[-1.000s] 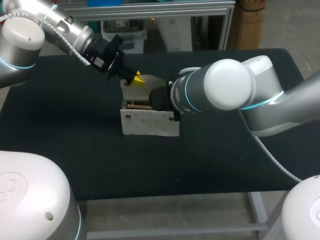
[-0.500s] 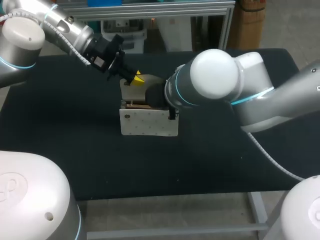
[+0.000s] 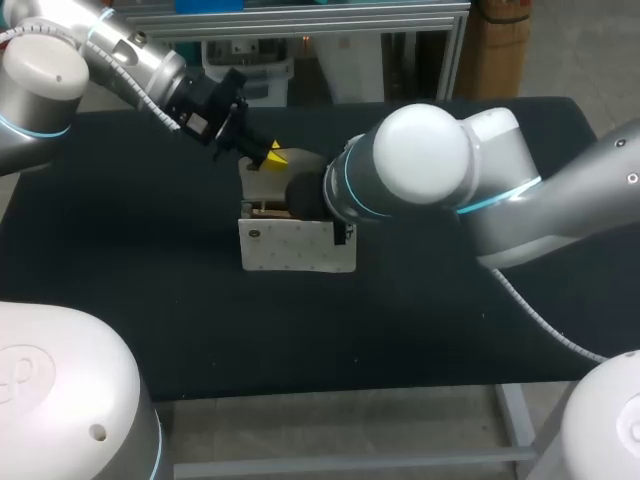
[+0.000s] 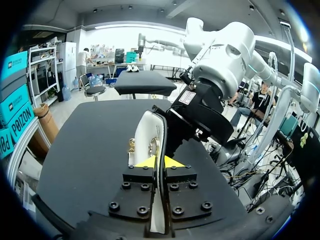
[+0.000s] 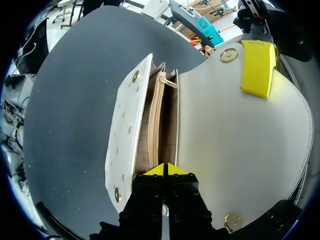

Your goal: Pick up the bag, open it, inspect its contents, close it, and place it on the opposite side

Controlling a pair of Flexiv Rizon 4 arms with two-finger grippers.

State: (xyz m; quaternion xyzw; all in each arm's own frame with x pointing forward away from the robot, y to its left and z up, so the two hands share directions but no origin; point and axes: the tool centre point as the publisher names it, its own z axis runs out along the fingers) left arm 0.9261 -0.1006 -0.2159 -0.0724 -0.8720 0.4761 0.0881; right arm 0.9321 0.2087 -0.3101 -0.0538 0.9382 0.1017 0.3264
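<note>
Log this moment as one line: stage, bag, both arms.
stage: inspect | bag: upright on table, flap open | left gripper: shut on flap | right gripper: shut, at bag's mouth

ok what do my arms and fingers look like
The left arm and right arm are rounded white and silver-grey links with cyan rings at the joints; a grey cable trails under the right one. The left gripper and right gripper are black bolted blocks whose fingers have bright yellow tips.

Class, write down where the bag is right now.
In the head view the bag stands mid-table, its flap held up by the left pincer; the right pincer sits at its open mouth.
</note>
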